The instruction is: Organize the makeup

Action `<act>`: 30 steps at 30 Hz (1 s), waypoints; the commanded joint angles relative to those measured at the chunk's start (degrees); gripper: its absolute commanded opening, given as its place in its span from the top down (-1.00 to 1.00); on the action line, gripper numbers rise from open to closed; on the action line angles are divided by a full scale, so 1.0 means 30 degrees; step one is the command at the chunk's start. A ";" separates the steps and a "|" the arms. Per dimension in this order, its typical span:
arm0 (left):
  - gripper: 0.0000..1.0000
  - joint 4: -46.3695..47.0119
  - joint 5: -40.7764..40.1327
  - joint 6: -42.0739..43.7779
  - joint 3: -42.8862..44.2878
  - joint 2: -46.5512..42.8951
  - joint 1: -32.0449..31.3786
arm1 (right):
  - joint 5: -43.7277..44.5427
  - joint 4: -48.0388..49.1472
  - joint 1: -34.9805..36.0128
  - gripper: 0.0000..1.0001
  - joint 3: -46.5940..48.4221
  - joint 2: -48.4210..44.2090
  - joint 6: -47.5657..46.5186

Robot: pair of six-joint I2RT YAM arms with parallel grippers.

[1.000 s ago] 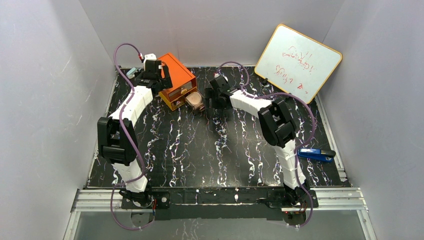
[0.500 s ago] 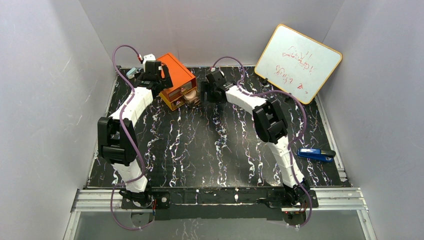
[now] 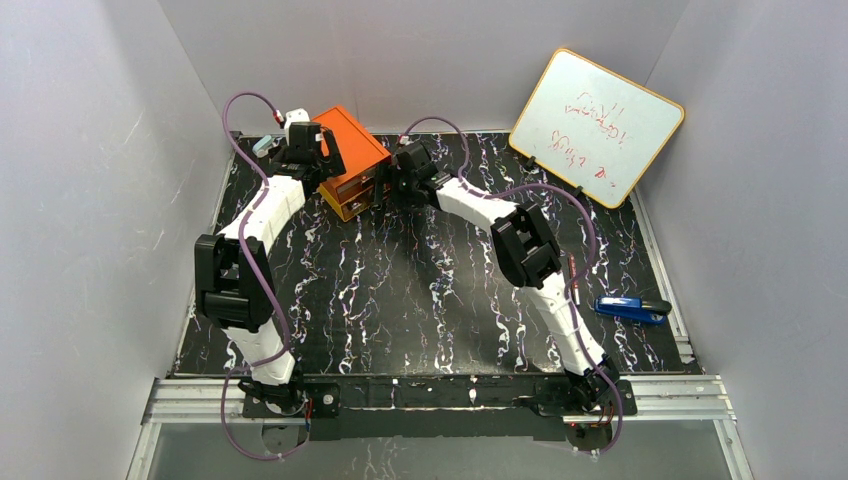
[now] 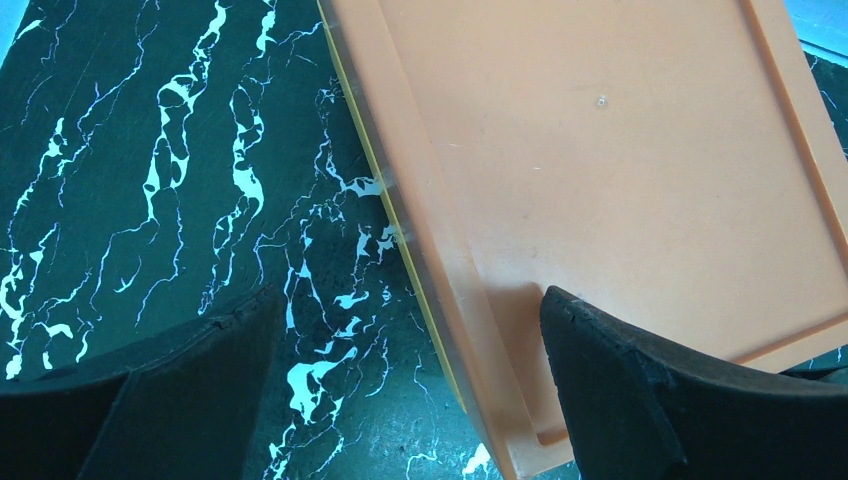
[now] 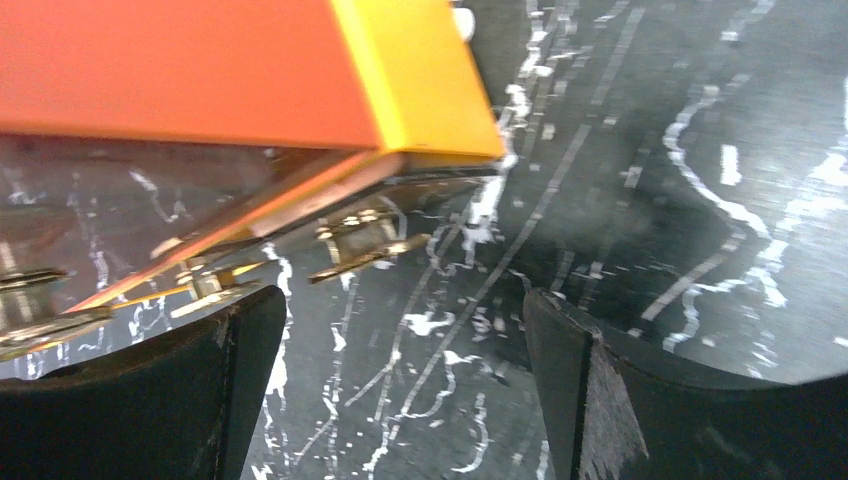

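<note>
The orange drawer box [image 3: 352, 152] stands at the back left, with its yellow-edged front [image 3: 358, 198] facing the table's middle. No makeup shows in any view, and the drawer looks pushed in. My left gripper [image 3: 316, 160] is open at the box's left side. In the left wrist view [image 4: 410, 310] one finger [image 4: 620, 390] lies over the box top [image 4: 600, 160] and the other over the table. My right gripper [image 3: 388, 183] is open and empty right at the box front. The right wrist view [image 5: 400, 310] shows the box corner [image 5: 420, 80] and a clear drawer front [image 5: 150, 215] just ahead.
A whiteboard [image 3: 597, 125] leans at the back right. A blue stapler-like object [image 3: 632, 308] lies at the right edge, with a thin dark red marker pen [image 3: 572, 268] near it. Grey walls enclose the table on three sides.
My right arm has swung left to the box front. The clear drawer with peach-pink makeup, pulled out before, has been pushed into the box. The left arm has held still.
</note>
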 commanded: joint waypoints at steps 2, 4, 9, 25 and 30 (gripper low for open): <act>-0.96 -0.1847 -0.0129 0.0472 -0.0475 -0.0462 0.0047 | -0.0653 0.1613 0.0162 -0.95 -0.0873 -0.0354 -0.0244; -0.96 -0.1887 -0.0163 0.0575 -0.0197 -0.0533 0.0047 | -0.0406 0.2346 0.0172 -0.96 -0.2116 -0.1164 -0.0461; -0.96 -0.1932 0.0173 0.0493 0.0246 -0.0760 0.0047 | 0.0276 0.3422 0.0140 -0.97 -0.3141 -0.2131 -0.1163; -0.96 -0.1946 0.1263 -0.0028 -0.0169 -0.1337 0.0018 | -0.3255 1.0692 0.0119 -0.97 -0.3418 -0.0590 -0.0839; -0.96 -0.1936 0.1443 -0.0015 -0.0149 -0.1392 0.0018 | -0.3567 1.2690 0.0134 -0.97 -0.3228 0.0172 -0.0351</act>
